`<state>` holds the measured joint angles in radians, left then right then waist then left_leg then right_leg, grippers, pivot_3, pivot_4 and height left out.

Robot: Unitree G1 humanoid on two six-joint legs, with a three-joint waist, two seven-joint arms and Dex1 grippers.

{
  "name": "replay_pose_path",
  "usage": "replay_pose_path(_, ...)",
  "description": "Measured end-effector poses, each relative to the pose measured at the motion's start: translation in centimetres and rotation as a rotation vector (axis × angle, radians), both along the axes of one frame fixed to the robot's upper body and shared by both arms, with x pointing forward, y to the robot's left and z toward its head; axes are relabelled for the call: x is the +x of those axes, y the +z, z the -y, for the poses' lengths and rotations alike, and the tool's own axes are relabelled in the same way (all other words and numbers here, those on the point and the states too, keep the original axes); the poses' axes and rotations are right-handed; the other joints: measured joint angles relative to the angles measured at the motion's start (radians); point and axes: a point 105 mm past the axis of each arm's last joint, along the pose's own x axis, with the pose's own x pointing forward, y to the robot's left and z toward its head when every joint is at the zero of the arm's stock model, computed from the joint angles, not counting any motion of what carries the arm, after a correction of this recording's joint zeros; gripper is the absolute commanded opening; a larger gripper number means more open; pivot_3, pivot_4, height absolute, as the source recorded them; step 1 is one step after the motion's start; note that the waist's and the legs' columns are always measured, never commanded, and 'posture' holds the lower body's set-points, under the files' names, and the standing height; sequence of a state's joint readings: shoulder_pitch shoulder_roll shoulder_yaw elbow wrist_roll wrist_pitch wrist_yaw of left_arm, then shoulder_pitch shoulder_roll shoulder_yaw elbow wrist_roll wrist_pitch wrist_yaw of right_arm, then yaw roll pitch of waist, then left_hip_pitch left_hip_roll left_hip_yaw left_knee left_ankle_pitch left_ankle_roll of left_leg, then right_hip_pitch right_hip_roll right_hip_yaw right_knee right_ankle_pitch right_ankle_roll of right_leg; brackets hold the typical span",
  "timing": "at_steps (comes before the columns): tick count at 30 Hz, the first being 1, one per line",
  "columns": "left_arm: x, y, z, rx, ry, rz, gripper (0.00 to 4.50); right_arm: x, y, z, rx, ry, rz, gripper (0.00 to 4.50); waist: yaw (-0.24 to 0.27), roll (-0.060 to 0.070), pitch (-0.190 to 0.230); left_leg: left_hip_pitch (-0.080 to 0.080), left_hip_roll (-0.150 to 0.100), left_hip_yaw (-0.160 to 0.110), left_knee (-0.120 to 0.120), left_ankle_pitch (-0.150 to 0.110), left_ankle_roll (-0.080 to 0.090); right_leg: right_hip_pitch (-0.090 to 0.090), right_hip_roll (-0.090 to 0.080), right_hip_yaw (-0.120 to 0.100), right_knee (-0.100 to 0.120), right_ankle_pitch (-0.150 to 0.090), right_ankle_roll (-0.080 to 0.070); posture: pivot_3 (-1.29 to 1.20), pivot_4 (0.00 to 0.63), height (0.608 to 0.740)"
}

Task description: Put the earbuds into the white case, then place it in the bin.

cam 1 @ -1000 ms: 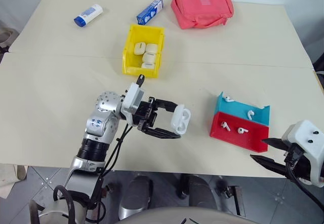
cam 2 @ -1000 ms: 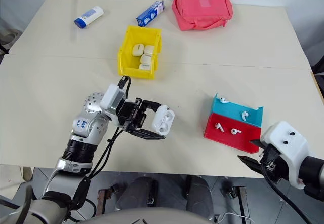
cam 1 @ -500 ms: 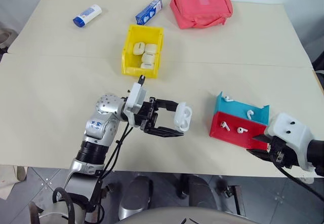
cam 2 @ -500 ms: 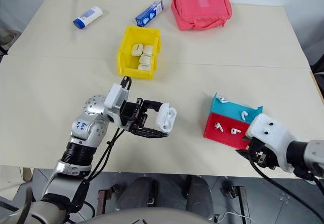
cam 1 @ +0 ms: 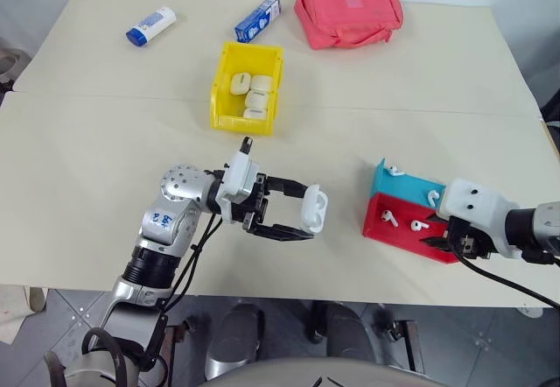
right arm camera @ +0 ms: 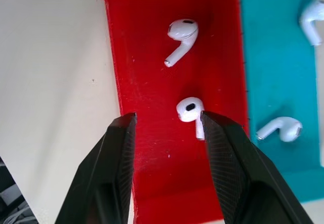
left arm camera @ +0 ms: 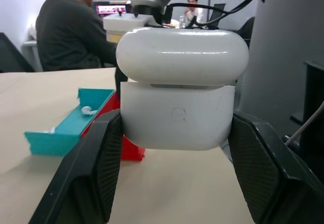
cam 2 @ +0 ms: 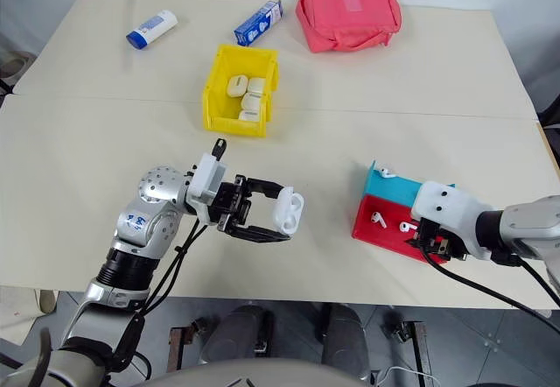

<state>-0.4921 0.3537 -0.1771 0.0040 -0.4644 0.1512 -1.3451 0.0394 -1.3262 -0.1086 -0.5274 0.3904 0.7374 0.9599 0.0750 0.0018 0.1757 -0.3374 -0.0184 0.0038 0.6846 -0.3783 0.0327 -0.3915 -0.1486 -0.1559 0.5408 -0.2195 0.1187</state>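
Note:
My left gripper (cam 1: pixel 304 217) is shut on the white case (cam 1: pixel 313 210), held above the table's middle with its lid up (left arm camera: pixel 179 112). My right gripper (right arm camera: pixel 167 120) is open and points down over the red half of the tray (cam 1: pixel 395 235). Two earbuds lie in that red half: one (right arm camera: pixel 190 110) sits right beside one finger (right arm camera: pixel 228 153), with its stem partly hidden behind it, and the other (right arm camera: pixel 182 34) lies farther off. Two more earbuds (right arm camera: pixel 283 128) (right arm camera: pixel 311 19) lie in the teal half (cam 1: pixel 411 191). The yellow bin (cam 1: pixel 224 117) stands beyond the case and holds several cream cases (cam 1: pixel 250 91).
A pink pouch (cam 1: pixel 350 12), a blue box (cam 1: pixel 258 19) and a white and blue tube (cam 1: pixel 151 26) lie along the far side of the table. The tray sits close to the table's near edge. People sit in the background (left arm camera: pixel 76 31).
My right gripper has come in from the right and now hangs over the red tray. The left gripper has stayed in place with the case.

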Motion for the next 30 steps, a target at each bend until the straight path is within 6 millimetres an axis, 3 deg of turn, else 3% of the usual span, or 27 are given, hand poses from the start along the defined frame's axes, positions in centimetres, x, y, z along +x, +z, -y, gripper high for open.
replay_pose_path(30,-0.7,0.4,-0.1,-0.001,0.028,0.027,2.75,2.5,-2.0,0.0,-0.045,0.096,-0.008,2.08,-0.008,0.002,-0.001,0.000,0.000,0.000,0.000,0.000,-0.001,0.000,0.000,0.000,0.001,0.000,0.000,0.00,0.150,0.740)
